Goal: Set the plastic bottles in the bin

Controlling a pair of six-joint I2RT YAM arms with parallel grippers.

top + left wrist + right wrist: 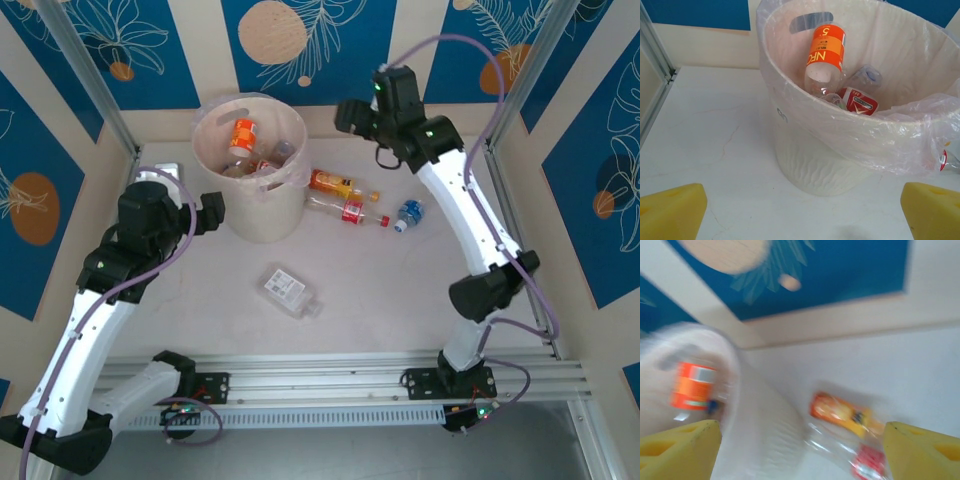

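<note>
At the left of the top view, the left gripper (212, 212) sits just beside the bin (265, 215). Its yellow pads (670, 210) are spread wide in the lower corners of the wrist view, with nothing between them. A grey shape (167, 171) behind that arm is too hidden to name. Inside the bin, an orange-labelled bottle (825, 55) leans on the far wall above a red-labelled bottle (858, 100) and a clear bottle (866, 77), all partly masked by the liner bag (910, 140). Centre frame, a flat bottle (288, 290) lies alone on the table (380, 300). Right of the bin lie an orange-yellow bottle (335, 183), a red-banded bottle (350, 210) and a blue-capped bottle (408, 215). Toward the upper right, the right gripper (350, 115) hangs with its pads (925, 450) apart and empty; its wrist view is blurred and the labels there are unreadable
</note>
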